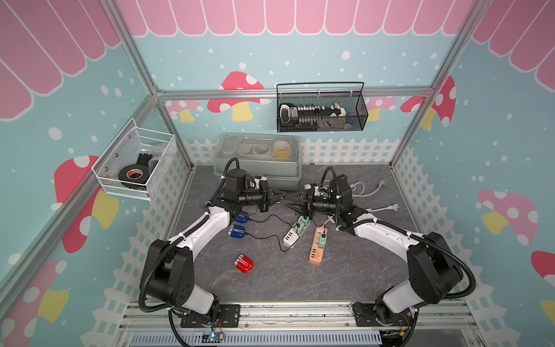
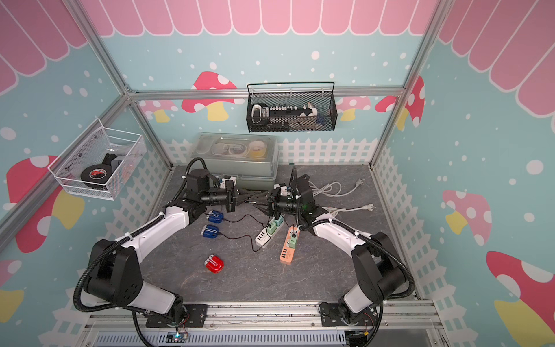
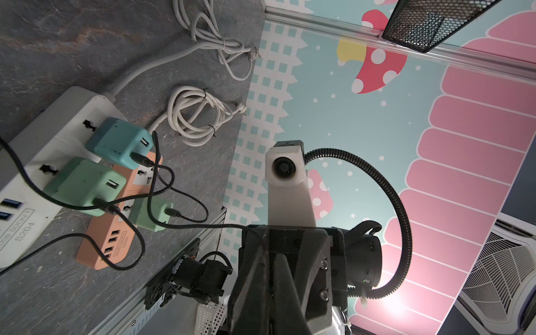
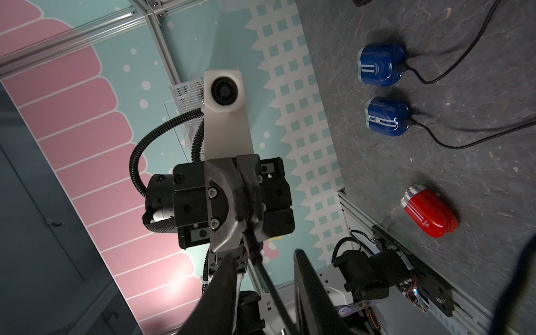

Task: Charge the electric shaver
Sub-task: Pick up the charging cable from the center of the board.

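Worktop [image 1: 330, 279] is mottled dark grey, slate-ish. Orange power strip [image 1: 318, 245] carries a mint green plug [image 1: 322, 238]; white strip [image 1: 292, 238] right beside it. Left of the orange one: red shaver [image 1: 244, 264] and two blue shavers [image 1: 237, 231], all white-striped. Thin black cable [image 4: 264, 274] too.

Red shaver [image 1: 244, 264] looks glossy plastic; the table [image 1: 300, 279] matt, stone-like; the black basket [image 1: 359, 118] probably metal mesh.
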